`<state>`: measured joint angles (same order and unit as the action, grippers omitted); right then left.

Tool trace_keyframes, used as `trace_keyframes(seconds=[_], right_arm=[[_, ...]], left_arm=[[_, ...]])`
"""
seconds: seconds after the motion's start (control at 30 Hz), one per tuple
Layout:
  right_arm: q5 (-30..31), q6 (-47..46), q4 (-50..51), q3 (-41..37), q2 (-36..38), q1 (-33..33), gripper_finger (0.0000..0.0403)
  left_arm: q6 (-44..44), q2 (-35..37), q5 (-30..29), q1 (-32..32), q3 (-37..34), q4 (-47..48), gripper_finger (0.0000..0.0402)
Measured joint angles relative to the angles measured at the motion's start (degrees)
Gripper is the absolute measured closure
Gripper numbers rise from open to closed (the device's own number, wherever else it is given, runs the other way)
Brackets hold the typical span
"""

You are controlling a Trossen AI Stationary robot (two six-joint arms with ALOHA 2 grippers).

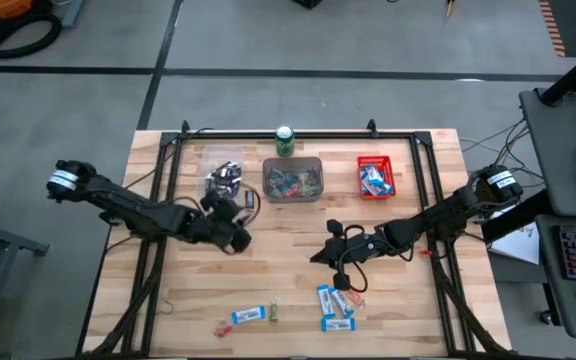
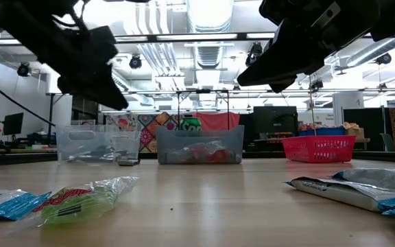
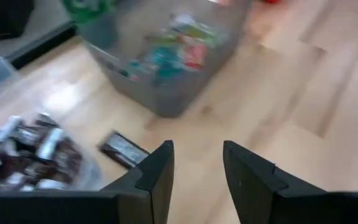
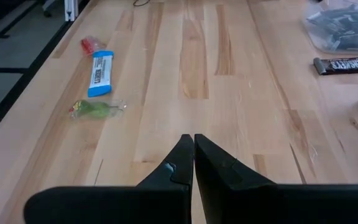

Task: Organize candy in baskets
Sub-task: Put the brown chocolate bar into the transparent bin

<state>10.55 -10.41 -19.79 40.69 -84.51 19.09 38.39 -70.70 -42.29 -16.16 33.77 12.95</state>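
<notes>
Left gripper (image 3: 197,171) parted, holding nothing, flat dark bar (image 3: 123,149) on wood just ahead beside clear bin (image 1: 224,172), blurred grey bin (image 3: 166,56) beyond, right gripper (image 4: 194,155) closed, empty, blue bars (image 1: 336,305) close beneath.

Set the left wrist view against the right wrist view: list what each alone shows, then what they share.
Left wrist only: the red, green and teal pieces in the grey translucent bin, and the open left gripper, empty.
Right wrist only: a blue-and-white mini bar, a small red piece, a green wrapped sweet, and the shut right gripper.
Both: the dark brown mini bar lying on the wooden table beside the clear plastic bin of dark bars, and the grey bin.
</notes>
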Motion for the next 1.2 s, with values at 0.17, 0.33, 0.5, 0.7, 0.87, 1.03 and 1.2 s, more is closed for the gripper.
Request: trace_keyframes(seconds=[0.17,0.33,0.5,0.7,0.87,1.03,1.2], right_arm=[[-0.02,-0.02,0.02,0.0,0.0,0.0,0.0394],[0.0,0.03,-0.01,0.0,0.0,0.0,0.0394],[0.01,0.27,-0.2,-0.01,0.0,0.0,0.0394],[0.06,1.03,-0.24,0.0,0.0,0.0,0.0394],[0.11,1.03,-0.22,0.0,0.0,0.0,0.0394],[0.51,1.88,-0.22,0.0,0.0,-0.61,0.0394],[0.63,6.48,-0.2,0.0,0.0,-2.33,0.0394]], left_arm=[[3.65,-6.81,-3.95,-6.66,-0.01,-3.48,0.0299],[5.42,-15.12,-5.18,-11.1,1.88,-6.14,0.033],[6.55,-24.34,-6.18,-11.75,3.28,-11.92,0.0371],[9.13,-31.77,-10.46,-8.92,4.99,-12.44,0.0396],[10.66,-31.71,-12.49,-7.43,3.69,-10.96,0.0401],[11.92,-30.59,-14.11,-6.22,2.34,-10.97,0.0401],[7.41,-30.56,-11.5,-6.19,2.45,-11.01,0.0401]])
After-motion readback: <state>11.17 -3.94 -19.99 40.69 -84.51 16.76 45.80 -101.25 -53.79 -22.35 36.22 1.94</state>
